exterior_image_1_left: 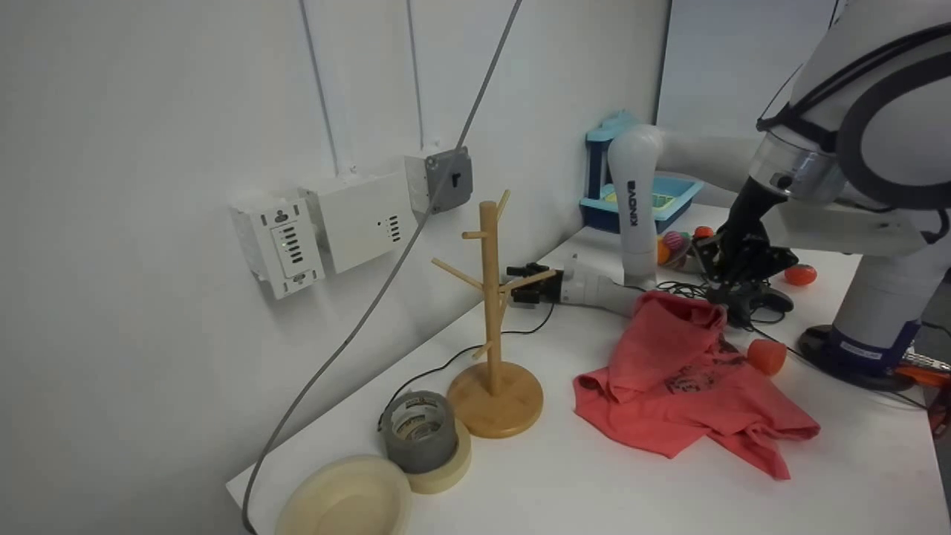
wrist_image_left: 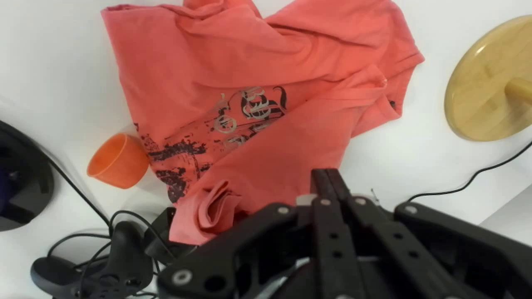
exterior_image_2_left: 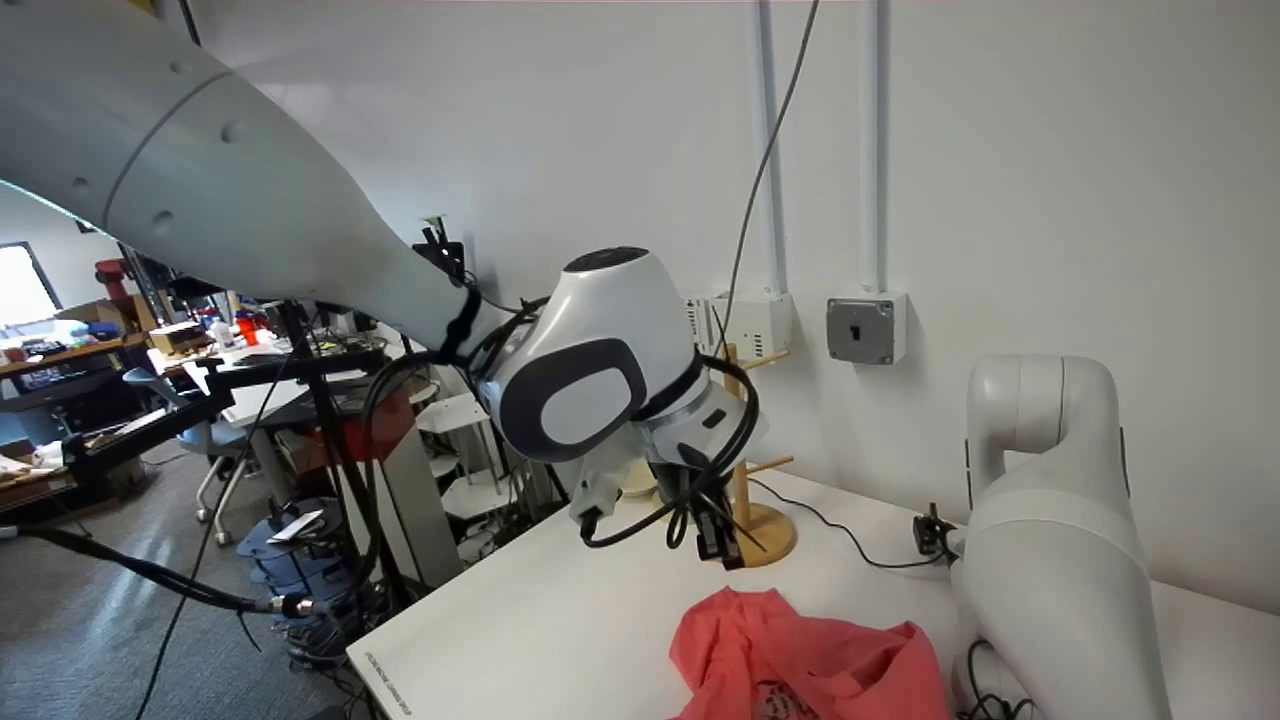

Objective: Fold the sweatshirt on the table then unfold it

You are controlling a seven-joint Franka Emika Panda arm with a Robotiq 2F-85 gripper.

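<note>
The salmon-red sweatshirt [exterior_image_1_left: 687,401] lies rumpled on the white table [exterior_image_1_left: 535,490]. In the wrist view a smooth flap of the sweatshirt [wrist_image_left: 291,149] crosses diagonally over its dark printed graphic, covering part of it. A crumpled cuff-like end curls up beside the black gripper [wrist_image_left: 326,171]. The fingertips meet in that view, with no fabric visible between them, and appear above the garment's edge. An exterior view shows the gripper [exterior_image_2_left: 722,560] higher in the picture than the sweatshirt [exterior_image_2_left: 790,660]; they do not touch.
A wooden stand [exterior_image_1_left: 494,401], tape rolls [exterior_image_1_left: 420,438] and a pale bowl [exterior_image_1_left: 349,498] stand to one side. An orange cup [wrist_image_left: 118,162] touches the garment. Nearby are a game controller [wrist_image_left: 99,265], cables, and a folded white Kinova arm [exterior_image_1_left: 635,200].
</note>
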